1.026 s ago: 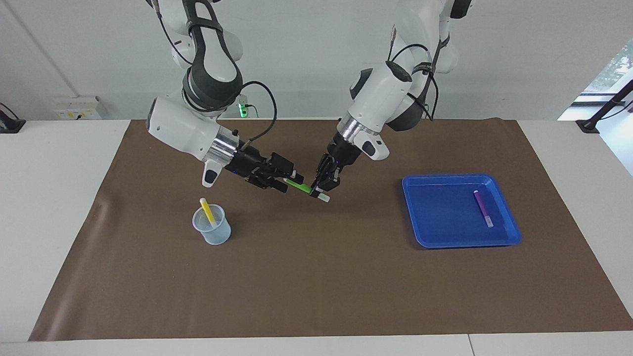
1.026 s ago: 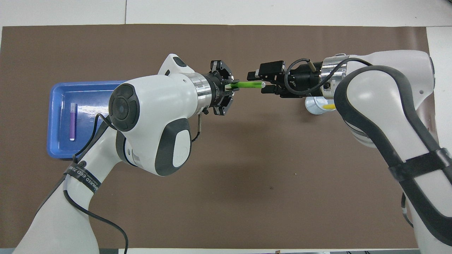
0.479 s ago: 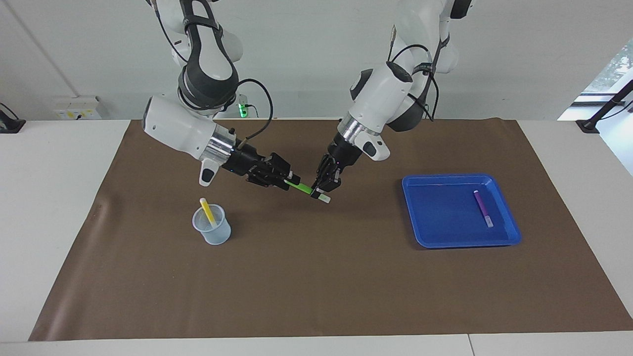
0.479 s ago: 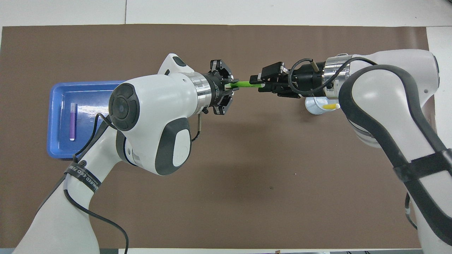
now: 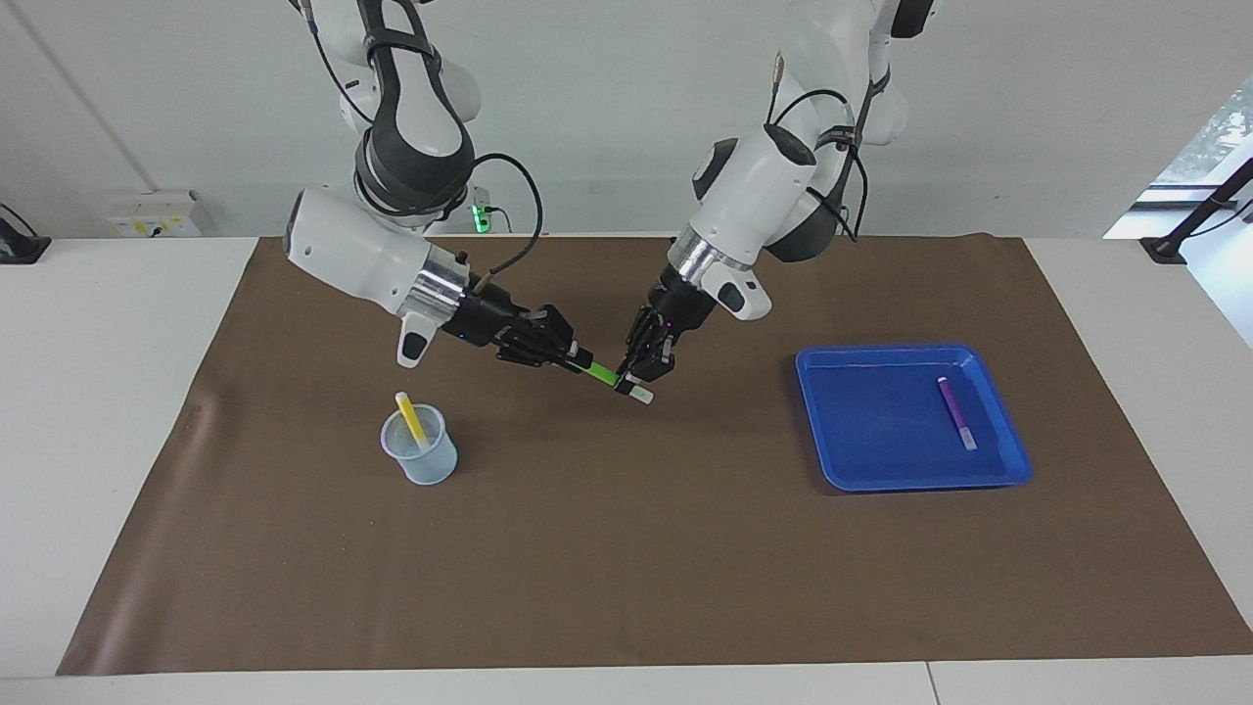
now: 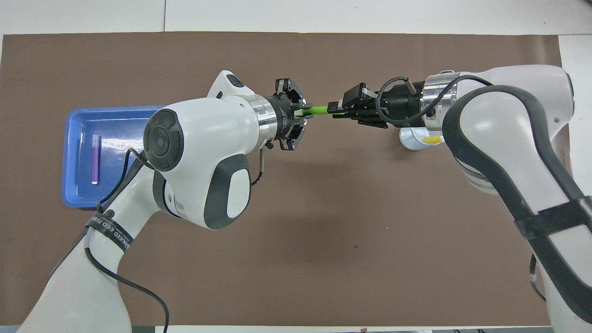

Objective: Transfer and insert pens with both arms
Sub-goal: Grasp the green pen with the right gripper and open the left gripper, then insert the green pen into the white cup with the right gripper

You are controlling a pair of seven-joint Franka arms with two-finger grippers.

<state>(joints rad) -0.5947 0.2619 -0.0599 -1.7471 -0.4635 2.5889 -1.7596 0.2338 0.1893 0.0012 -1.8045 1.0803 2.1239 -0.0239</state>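
The green pen (image 5: pixel 603 373) hangs in the air over the middle of the brown mat, gripped at both ends. My left gripper (image 5: pixel 634 382) is shut on it near its pale end. My right gripper (image 5: pixel 578 360) is shut on its other end. From above, the green pen (image 6: pixel 318 110) bridges the left gripper (image 6: pixel 303 112) and the right gripper (image 6: pixel 334 108). The yellow pen (image 5: pixel 411 419) stands tilted in a clear cup (image 5: pixel 423 462). The purple pen (image 5: pixel 956 412) lies flat in the blue tray (image 5: pixel 920 480).
The cup (image 6: pixel 412 139) sits toward the right arm's end of the table, partly under the right wrist. The blue tray (image 6: pixel 69 138) with the purple pen (image 6: pixel 95 158) sits toward the left arm's end. A brown mat (image 5: pixel 626 568) covers the table.
My right gripper has slid onto the green pen's free end and closed on it. The left gripper has kept its hold and place.
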